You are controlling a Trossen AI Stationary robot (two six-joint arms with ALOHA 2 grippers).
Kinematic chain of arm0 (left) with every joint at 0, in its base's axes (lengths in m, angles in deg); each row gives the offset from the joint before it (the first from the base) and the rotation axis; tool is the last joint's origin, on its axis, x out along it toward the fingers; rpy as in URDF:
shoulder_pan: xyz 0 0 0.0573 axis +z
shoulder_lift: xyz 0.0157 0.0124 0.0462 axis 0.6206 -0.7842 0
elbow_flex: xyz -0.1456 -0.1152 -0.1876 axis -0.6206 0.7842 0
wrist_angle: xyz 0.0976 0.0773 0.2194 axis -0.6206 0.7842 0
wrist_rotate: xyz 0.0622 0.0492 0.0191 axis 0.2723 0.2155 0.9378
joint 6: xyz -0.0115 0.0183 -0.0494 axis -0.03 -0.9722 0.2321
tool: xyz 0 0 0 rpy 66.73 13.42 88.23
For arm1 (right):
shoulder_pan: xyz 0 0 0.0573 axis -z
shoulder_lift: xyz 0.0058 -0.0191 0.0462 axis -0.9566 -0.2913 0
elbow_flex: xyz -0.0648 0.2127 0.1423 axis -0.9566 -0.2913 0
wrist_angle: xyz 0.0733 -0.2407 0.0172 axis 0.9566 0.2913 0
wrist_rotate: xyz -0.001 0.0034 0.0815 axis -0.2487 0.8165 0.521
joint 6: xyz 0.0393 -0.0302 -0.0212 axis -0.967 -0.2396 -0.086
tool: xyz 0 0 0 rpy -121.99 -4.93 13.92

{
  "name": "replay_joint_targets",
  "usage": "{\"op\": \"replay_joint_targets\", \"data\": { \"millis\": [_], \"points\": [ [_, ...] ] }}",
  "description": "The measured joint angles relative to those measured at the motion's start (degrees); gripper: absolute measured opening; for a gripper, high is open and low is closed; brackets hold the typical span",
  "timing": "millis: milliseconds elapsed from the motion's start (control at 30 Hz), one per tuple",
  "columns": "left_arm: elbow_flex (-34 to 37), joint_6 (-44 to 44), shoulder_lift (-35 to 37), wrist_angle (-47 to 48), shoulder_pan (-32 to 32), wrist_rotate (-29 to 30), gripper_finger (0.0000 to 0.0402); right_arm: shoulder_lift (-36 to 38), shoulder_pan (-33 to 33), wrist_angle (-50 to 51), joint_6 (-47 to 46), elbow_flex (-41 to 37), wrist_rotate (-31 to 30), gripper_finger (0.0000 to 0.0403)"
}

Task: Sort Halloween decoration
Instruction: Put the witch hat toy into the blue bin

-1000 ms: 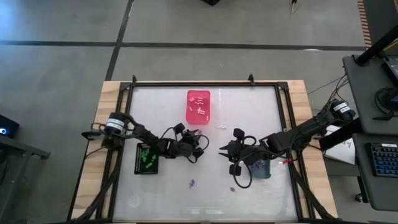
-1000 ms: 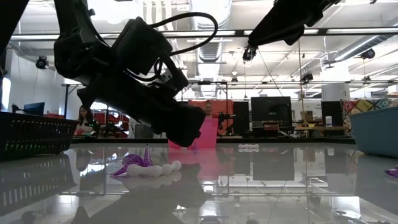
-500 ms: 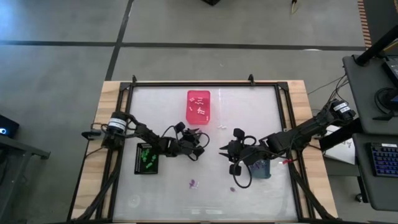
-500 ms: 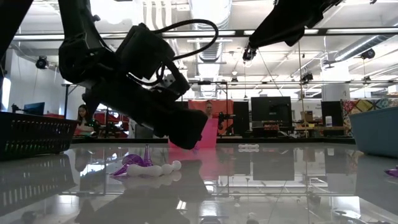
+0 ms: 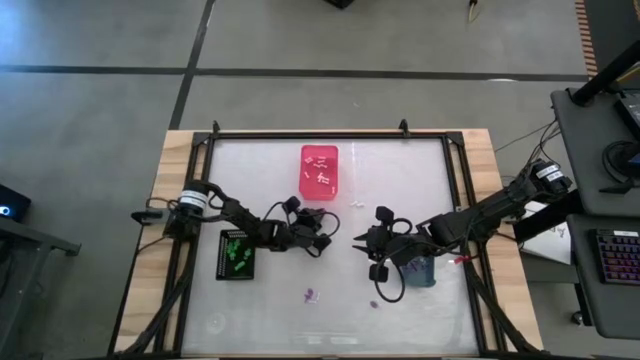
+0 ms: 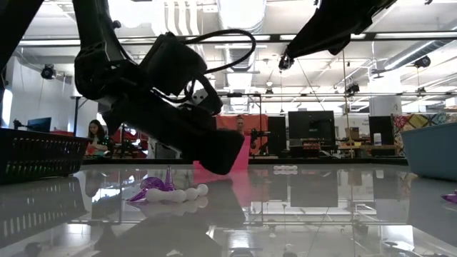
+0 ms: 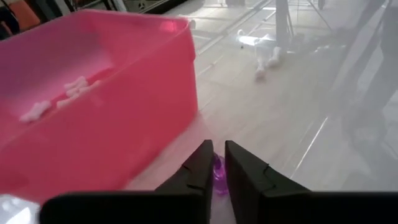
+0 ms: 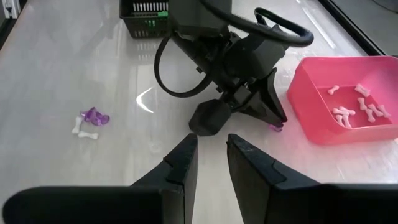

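- A white table top (image 5: pixel 400 180) in a black frame holds three small bins; the pink bin (image 5: pixel 319 171) sits at the far middle and serves as the landmark here.
- The pink bin holds several tiny white bone-shaped pieces (image 8: pixel 351 111).
- The left gripper (image 7: pixel 215 163) is low over the table just beside the pink bin's near side. Its two dark fingers are drawn nearly together around a tiny purple piece (image 7: pixel 217 177), which shows in the narrow gap between them.
- In the right wrist view that same purple piece (image 8: pixel 275 127) sits at the tips of the left gripper, right against the table and close to the pink bin's corner.
- The right gripper (image 8: pixel 209 154) hovers to the right of the pink bin and nearer the table's front, pointing toward the left arm. Its fingers stand partly apart with nothing between them.
- A black bin (image 5: pixel 237 255) with green pieces (image 5: pixel 236 252) lies to the front left of the pink bin.
- A grey-blue bin (image 5: pixel 420 270) lies to the front right, under the right arm.
- A purple piece and two white bones (image 8: pixel 86 133) lie loose together well in front of the pink bin.
- A few more white pieces (image 7: pixel 267 53) lie loose just right of the pink bin.
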Motion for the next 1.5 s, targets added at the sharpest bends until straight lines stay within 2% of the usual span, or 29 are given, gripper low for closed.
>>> {"op": "replay_joint_targets", "data": {
  "millis": [100, 333, 567, 767, 900, 1033, 1233, 1500],
  "points": [
    [-0.6, -0.9, 0.1, 0.4, 0.0, 0.0, 0.0004, 0.0, 0.0, 0.0, 0.0, 0.0, 0.0, 0.0079],
    [-1.3, -1.0, 0.8, 1.1, -0.3, 0.0, 0.0001, 0.0, 0.0, 0.0, 0.0, 0.0, 0.0, 0.0079],
    [-1.2, -4.4, 5.6, 1.3, -2.2, -0.3, 0.0000, 1.6, -0.5, 1.5, 0.0, -0.1, 0.1, 0.0079],
    [-1.2, -7.9, 10.3, -1.9, -2.9, -5.2, 0.0000, 5.3, -2.5, 4.7, 0.0, -0.3, 0.1, 0.0079],
    [-1.2, -8.5, 10.9, -8.9, -2.9, -10.8, 0.0000, 8.7, -4.4, 4.9, -0.6, -1.9, 0.1, 0.0079],
    [-2.7, -8.5, 10.8, -11.2, -3.1, -15.8, 0.0000, 12.2, -6.6, 5.9, -2.3, -3.6, 0.1, 0.0079],
    [-5.4, -10.4, 10.7, -11.3, -4.3, -18.6, 0.0000, 18.3, -10.0, 6.7, -2.5, -7.0, 0.2, 0.0079],
    [-9.8, -11.8, 10.7, -11.3, -6.7, -18.9, 0.0000, 25.6, -12.1, 6.6, -3.1, -10.8, 0.2, 0.0079]
  ]
}}
